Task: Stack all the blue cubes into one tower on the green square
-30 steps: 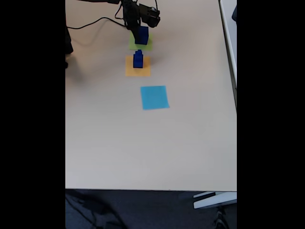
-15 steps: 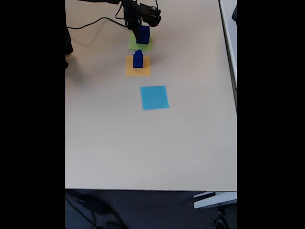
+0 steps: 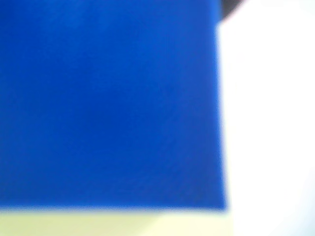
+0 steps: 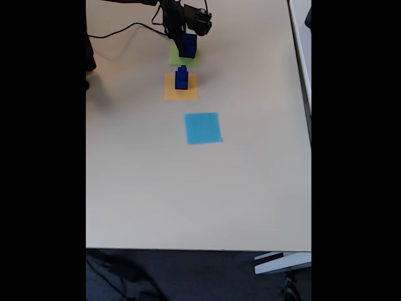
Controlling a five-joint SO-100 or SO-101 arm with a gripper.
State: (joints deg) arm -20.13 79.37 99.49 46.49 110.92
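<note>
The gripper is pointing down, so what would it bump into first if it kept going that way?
Probably the big blue cube right under the gripper. It sits on the green square. The wrist view shows it very close, though contact is unclear.

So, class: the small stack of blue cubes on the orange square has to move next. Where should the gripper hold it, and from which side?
Probably grip the lower, wider cube of the small stack on two opposite upright faces, coming straight down from above. The stack stands upright on the orange square, with the smaller cube on top, and there is bare paper around it for the fingers.
</note>
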